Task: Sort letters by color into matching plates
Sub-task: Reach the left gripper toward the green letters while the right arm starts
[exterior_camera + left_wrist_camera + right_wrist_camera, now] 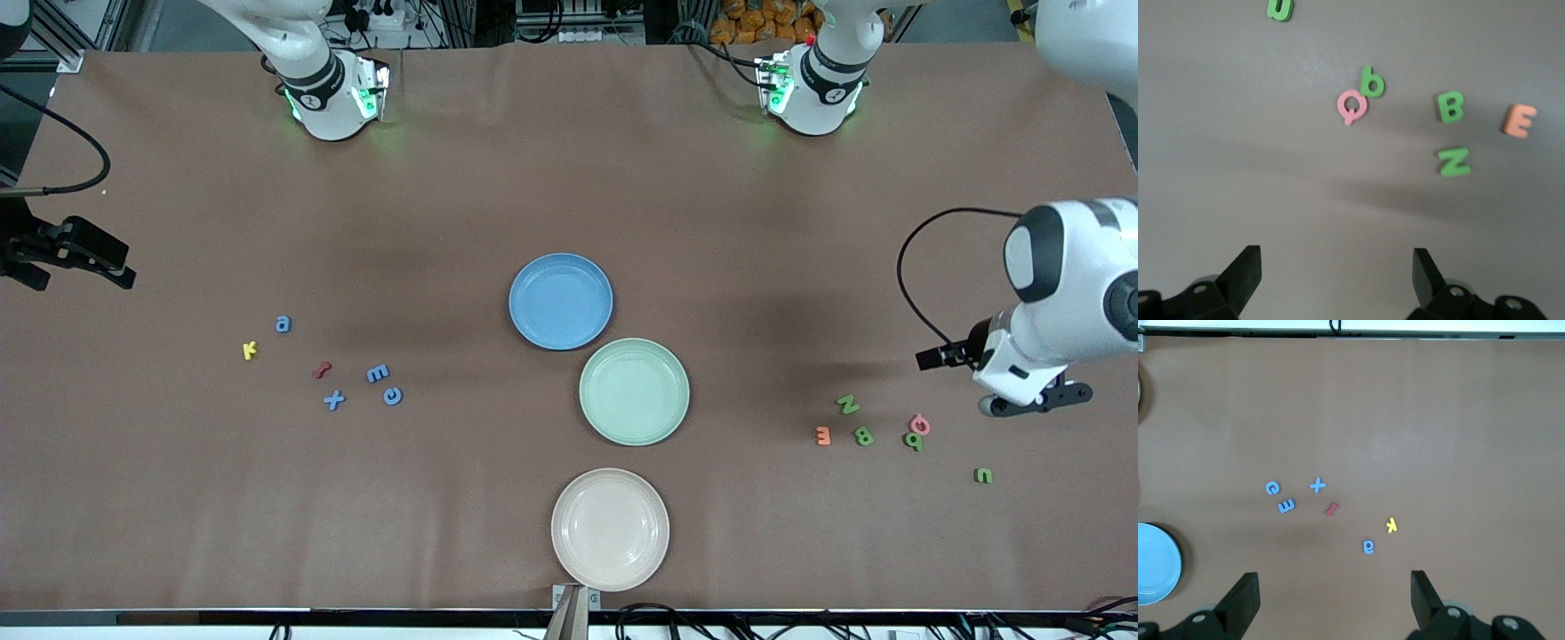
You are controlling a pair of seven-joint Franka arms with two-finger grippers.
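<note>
Three plates (561, 301), twelve loose letters (333, 400); left end effector (1336, 270) and right end effector (1334, 592) both gape.

Three round matte plates, blue (561, 301), mint green (634, 391) and pinkish beige (610, 529), sit mid-table, empty. Small letters lie flat: blue-heavy cluster (334, 400) toward the right arm's end, green-heavy cluster (863, 436) toward the left arm's.

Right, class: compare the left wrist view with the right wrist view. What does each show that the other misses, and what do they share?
Only the left wrist view shows the green letters u, b, B and Z, a pink Q and an orange E.

Only the right wrist view shows blue letters, a red piece, a yellow k and the blue plate.

Both show brown table and an open gripper.
</note>
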